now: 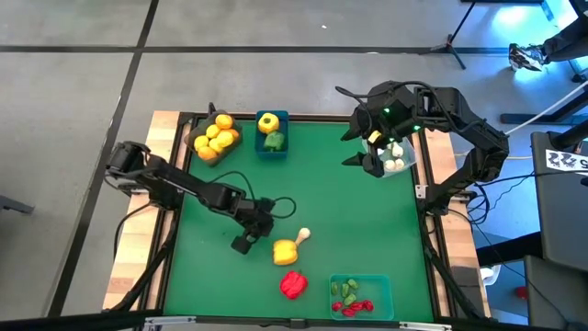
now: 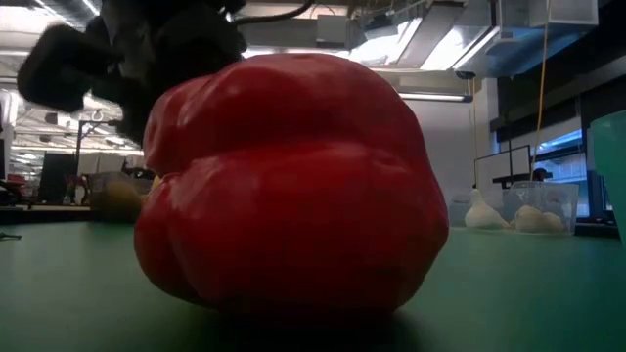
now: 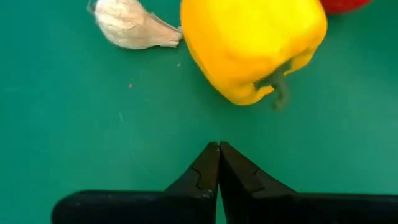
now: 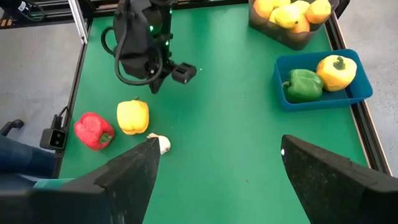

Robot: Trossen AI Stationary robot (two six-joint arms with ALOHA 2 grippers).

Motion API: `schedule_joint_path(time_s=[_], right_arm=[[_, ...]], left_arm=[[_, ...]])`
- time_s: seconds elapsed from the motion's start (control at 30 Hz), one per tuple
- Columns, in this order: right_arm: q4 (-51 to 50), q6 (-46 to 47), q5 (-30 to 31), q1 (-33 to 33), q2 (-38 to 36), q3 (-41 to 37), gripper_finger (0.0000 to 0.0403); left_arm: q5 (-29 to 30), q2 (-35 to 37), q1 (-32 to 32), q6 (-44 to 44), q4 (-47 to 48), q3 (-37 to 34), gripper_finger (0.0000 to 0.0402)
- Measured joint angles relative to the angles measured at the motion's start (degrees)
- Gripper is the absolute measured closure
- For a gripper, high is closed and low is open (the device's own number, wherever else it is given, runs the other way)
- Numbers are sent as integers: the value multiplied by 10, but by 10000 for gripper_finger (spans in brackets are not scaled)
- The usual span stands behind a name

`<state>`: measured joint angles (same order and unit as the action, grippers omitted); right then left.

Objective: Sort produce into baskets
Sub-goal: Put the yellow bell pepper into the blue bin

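The left gripper [image 3: 218,163] sits low over the green table [image 1: 349,221] with its fingers pinched completely together and nothing between them, just short of the yellow pepper [image 3: 255,43]. A garlic piece [image 3: 134,25] lies right beside that pepper, and the red pepper [image 1: 292,284] waits a little nearer the table's front edge.

Over on the far side, the right gripper [image 4: 217,168] hovers above the clear basket [image 1: 401,164] with its fingers spread wide and empty.

The blue basket [image 1: 260,147] already holds a yellow and a green pepper, the dark basket [image 1: 197,147] is piled with orange fruit, and the teal basket [image 1: 386,294] has the small red and green bits.

Where's the risk? With the fingers shut like that, a push forward would likely just shove the yellow pepper, rolling it into the garlic or the red pepper. Its rounded, glossy sides could also squirt out of an off-centre pinch. The garlic is close enough to get caught in the same grab.

No writing, brand or label can be read anywhere.
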<state>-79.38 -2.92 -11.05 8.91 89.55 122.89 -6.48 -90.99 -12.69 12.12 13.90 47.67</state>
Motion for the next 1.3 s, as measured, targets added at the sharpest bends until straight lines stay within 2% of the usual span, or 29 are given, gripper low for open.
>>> schedule_joint_path(time_s=[0.2,0.3,0.4,0.6,0.8,1.0,1.1,1.2,1.3], right_arm=[[-2,-2,-1,0,0,0,75],[-2,-4,-1,0,0,0,75],[-3,-8,-1,0,0,0,75],[-19,-18,-20,0,-4,0,75],[-19,-18,-46,0,-58,0,75],[-19,-17,28,0,-144,1,75],[-28,-16,56,0,-180,1,75],[-37,0,60,1,-211,1,75],[-44,16,61,1,-235,1,75]], left_arm=[[-44,28,-7,-130,55,35,398],[-4,29,-17,-180,45,49,398],[7,29,-26,-283,22,49,398],[3,29,-66,-296,11,49,398],[-79,28,-94,-327,28,68,398],[-105,28,-112,-362,41,101,398],[-75,28,-109,-407,31,101,398],[-56,28,-108,-455,12,101,398],[-90,25,-96,-499,3,101,398]])
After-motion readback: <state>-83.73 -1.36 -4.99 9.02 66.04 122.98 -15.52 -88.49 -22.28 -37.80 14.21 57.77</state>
